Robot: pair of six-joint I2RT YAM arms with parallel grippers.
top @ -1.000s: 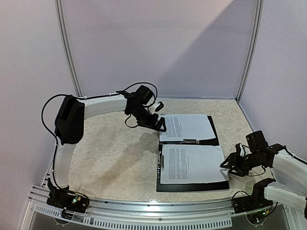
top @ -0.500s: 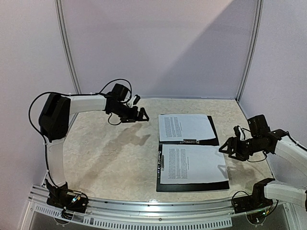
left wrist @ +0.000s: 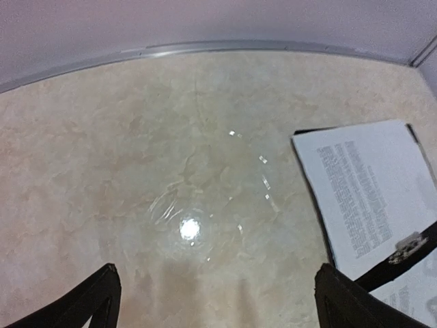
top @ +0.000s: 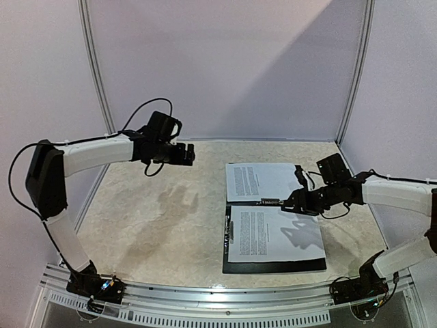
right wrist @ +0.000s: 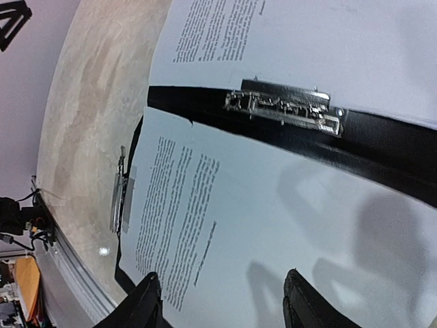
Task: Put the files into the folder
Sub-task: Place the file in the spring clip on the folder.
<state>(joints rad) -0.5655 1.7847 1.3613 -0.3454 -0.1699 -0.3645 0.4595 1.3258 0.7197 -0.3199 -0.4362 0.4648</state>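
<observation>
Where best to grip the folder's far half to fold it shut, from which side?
Probably the folder by the right edge of its far half, low from the right: black margin shows beyond the far sheet there, and the right gripper hovers nearby.

glossy marbled stone-look table, matt white paper files, smooth black folder, shiny metal clip

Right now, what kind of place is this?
Probably a robot test booth: plain walls close round a table, the left arm and right arm bolt onto a metal rail, and a folder of papers lies open.
</observation>
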